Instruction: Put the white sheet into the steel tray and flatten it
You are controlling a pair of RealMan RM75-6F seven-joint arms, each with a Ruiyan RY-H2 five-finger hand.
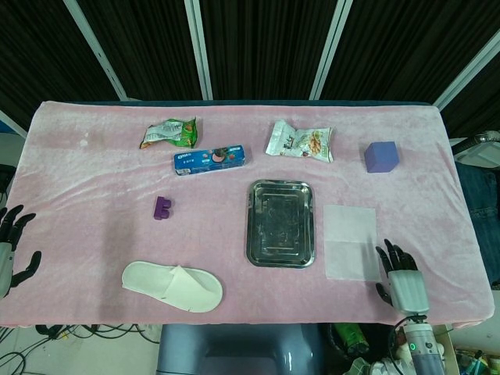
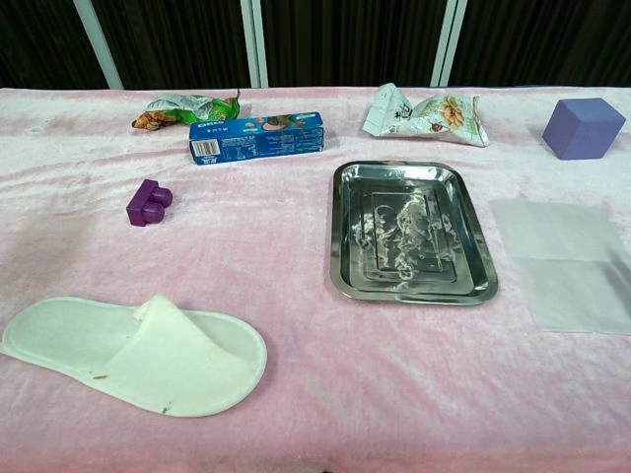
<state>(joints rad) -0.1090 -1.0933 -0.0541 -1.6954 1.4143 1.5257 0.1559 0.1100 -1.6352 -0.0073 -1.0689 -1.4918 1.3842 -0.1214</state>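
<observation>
Black fingers [image 1: 388, 258] of the right hand [image 1: 401, 284] are spread apart and hold nothing, near the table's front edge. Just beyond and inward of those fingertips lies the white sheet [image 1: 350, 241], flat on the pink cloth [image 1: 94, 195], outside the steel tray [image 1: 280, 223] that sits further inward beside it. Far across, the left hand [image 1: 11, 250] hangs off the table's edge, fingers [image 1: 11, 219] likewise splayed and empty.

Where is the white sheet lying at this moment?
In the head view the white sheet lies flat on the pink cloth just right of the steel tray, with the right robot hand near its front right corner.
</observation>
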